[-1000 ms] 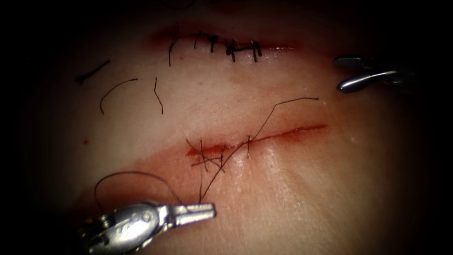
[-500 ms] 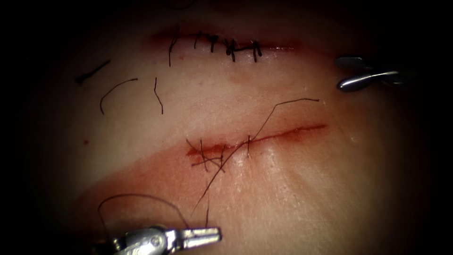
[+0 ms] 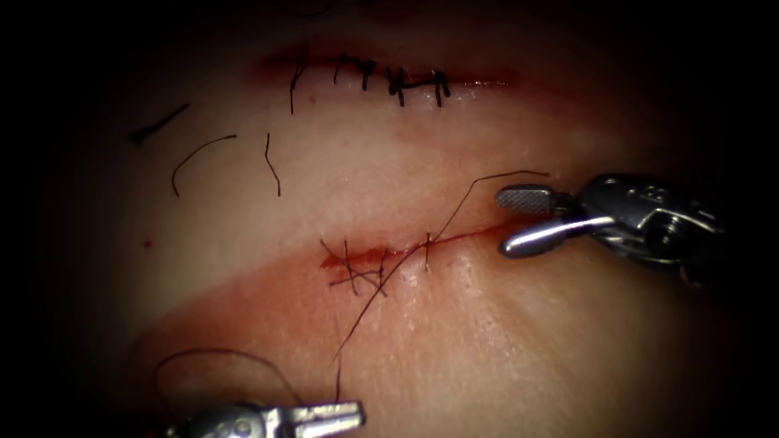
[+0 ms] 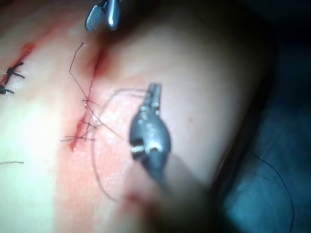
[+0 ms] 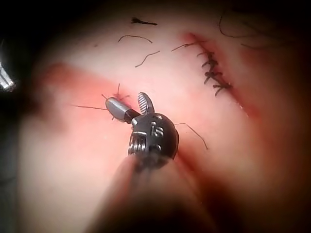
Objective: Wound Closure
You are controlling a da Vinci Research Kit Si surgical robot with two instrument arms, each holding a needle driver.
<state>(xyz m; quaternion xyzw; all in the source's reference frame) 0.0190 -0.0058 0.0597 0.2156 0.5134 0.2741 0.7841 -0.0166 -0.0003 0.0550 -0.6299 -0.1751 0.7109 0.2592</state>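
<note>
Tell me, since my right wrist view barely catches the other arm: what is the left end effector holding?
Observer: In the endoscope view the left end effector is shut on a separate thread, not the one that runs down from the stitched part of the cut.
Operator: Any slack behind it?
Observer: Yes, a thread loop arcs over the tissue to its left.
Operator: And my right end effector?
Observer: The right end effector is open, empty, straddling the cut's unstitched right end.
</note>
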